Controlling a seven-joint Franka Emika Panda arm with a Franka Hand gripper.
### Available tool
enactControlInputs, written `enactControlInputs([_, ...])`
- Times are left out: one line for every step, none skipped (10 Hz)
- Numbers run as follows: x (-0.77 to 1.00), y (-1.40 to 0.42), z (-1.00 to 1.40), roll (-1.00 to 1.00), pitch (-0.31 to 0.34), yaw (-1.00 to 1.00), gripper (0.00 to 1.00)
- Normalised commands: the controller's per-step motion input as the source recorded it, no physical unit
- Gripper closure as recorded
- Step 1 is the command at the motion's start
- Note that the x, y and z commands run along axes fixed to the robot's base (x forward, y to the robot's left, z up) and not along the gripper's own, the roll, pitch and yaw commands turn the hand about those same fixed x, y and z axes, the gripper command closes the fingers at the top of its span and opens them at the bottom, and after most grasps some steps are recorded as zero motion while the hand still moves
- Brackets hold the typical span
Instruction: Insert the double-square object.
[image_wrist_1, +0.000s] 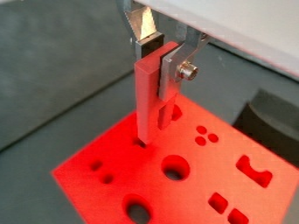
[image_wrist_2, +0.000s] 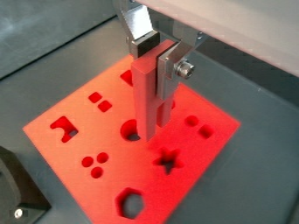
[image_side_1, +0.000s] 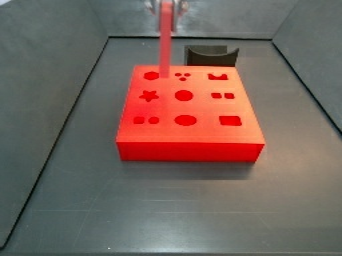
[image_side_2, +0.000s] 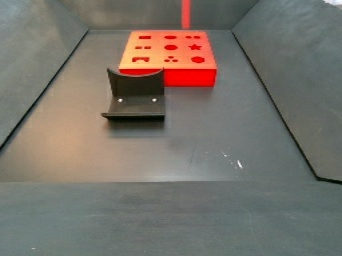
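My gripper (image_wrist_1: 156, 54) (image_wrist_2: 153, 54) is shut on the upper end of the double-square object (image_wrist_1: 147, 101) (image_wrist_2: 145, 101), a slim red peg of two parallel square bars that hangs straight down. Its lower tip is over the big red block (image_wrist_1: 122, 166) (image_wrist_2: 198, 179), well above the block's holes. In both side views the peg (image_side_1: 166, 35) (image_side_2: 185, 12) stands upright above the block's (image_side_1: 187, 145) (image_side_2: 194, 73) far part; the gripper itself is cut off at the frame edge there. The tip does not touch the block.
A dark grey curved stand (image_side_1: 210, 54) (image_side_2: 134, 98) sits on the grey floor beside the block; it also shows in both wrist views (image_wrist_1: 271, 122) (image_wrist_2: 14, 194). Sloping grey walls (image_side_1: 60, 120) (image_side_2: 287, 90) ring the floor.
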Motion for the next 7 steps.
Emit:
enactControlInputs([0.34, 0.28, -0.3, -0.14, -0.126, -0.63, 1.0])
enactControlInputs([0.35, 0.19, -0.28, -0.11, -0.101, -0.78, 1.0])
enactControlInputs([0.3, 0.15, -0.25, -0.1, -0.099, -0.83, 1.0])
enactControlInputs([0.27, 0.11, -0.13, -0.16, -0.127, -0.82, 1.0])
enactControlInputs([0.21, 0.06, -0.08, -0.18, -0.143, -0.83, 1.0])
enactControlInputs([0.14, 0.0, -0.01, -0.23, -0.149, -0.85, 1.0])
enactControlInputs([0.07, 0.0, 0.0, -0.24, -0.141, -0.89, 1.0])
